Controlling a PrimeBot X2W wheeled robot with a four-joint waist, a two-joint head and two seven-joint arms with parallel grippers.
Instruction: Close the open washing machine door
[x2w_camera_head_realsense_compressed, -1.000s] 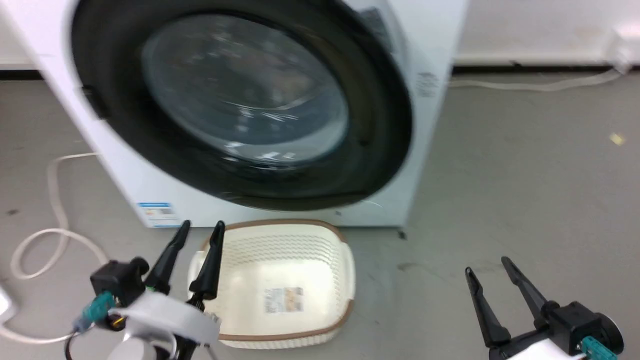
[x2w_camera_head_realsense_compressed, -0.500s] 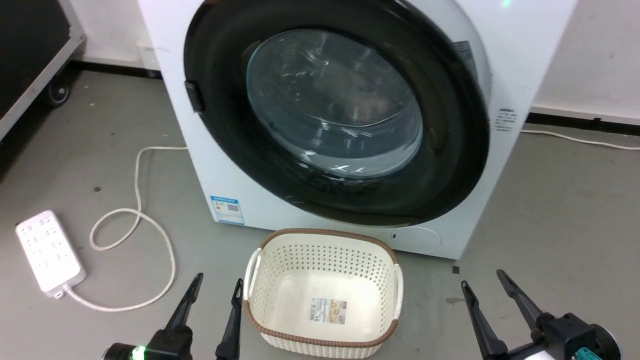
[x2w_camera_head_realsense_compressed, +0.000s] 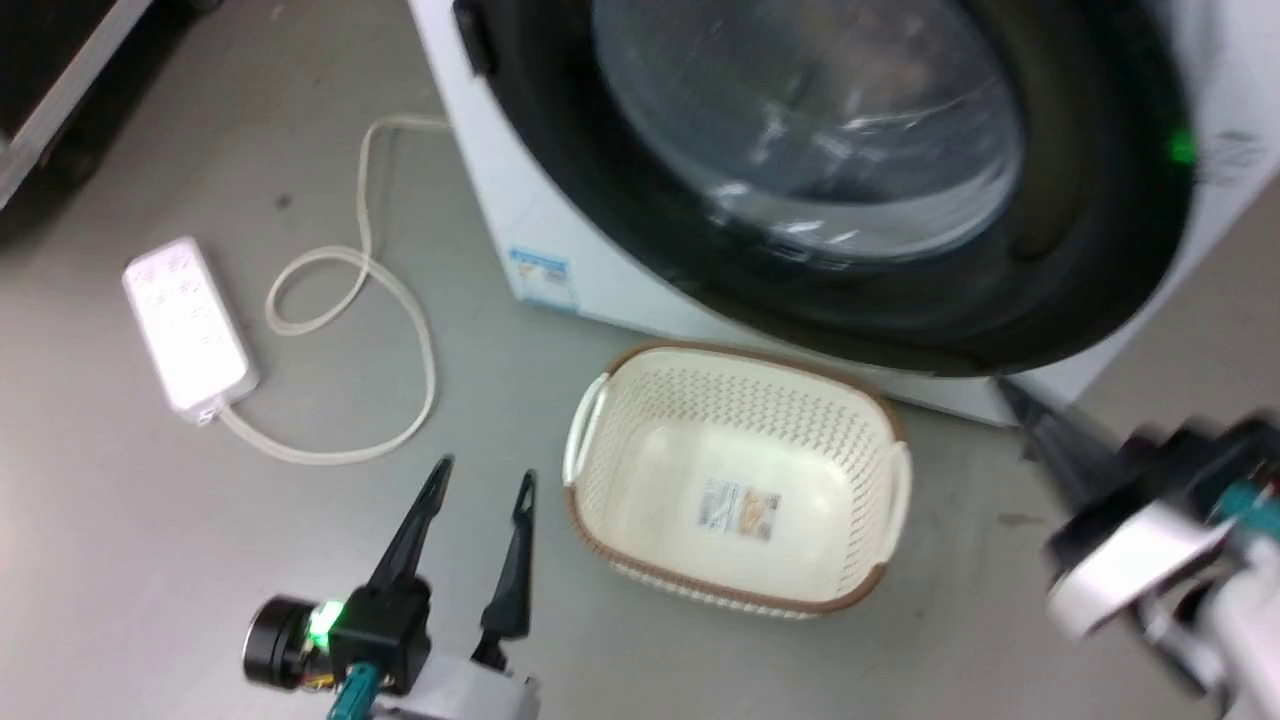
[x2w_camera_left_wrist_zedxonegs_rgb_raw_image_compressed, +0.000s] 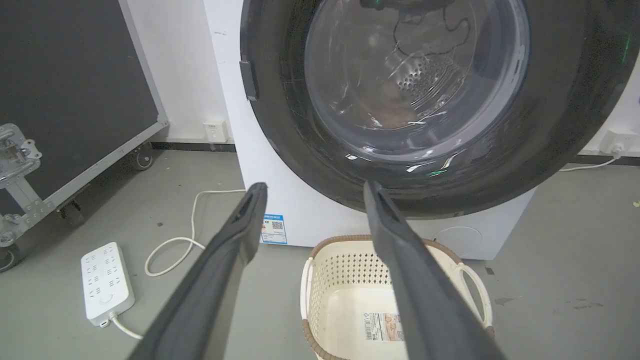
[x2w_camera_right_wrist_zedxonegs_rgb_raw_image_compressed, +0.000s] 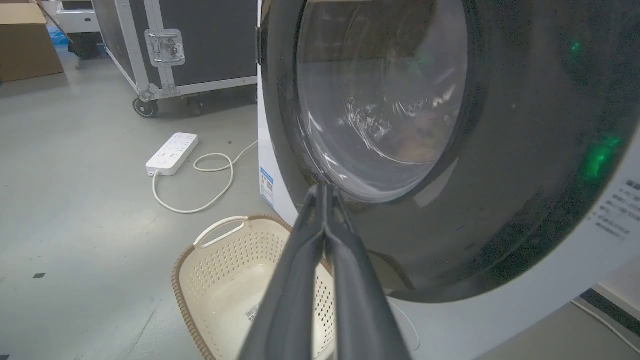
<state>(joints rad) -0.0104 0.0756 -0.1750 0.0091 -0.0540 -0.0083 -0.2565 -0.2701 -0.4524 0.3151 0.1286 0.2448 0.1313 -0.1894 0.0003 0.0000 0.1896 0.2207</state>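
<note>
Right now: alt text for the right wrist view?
The washing machine door, black rim around a clear glass bowl, looms close, standing open in front of the white washing machine. The right pincer rises from the bottom, fingers pressed together, tips at the glass's lower edge. A cream basket and a white power strip sit on the floor.

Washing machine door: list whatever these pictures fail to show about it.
- Head view: the door is motion-blurred, and its top is cut off by the frame edge.
- Left wrist view: its top and right side run out of frame.
- Right wrist view: whether the right hand touches the glass is unclear; its own fingers cover the spot.
</note>
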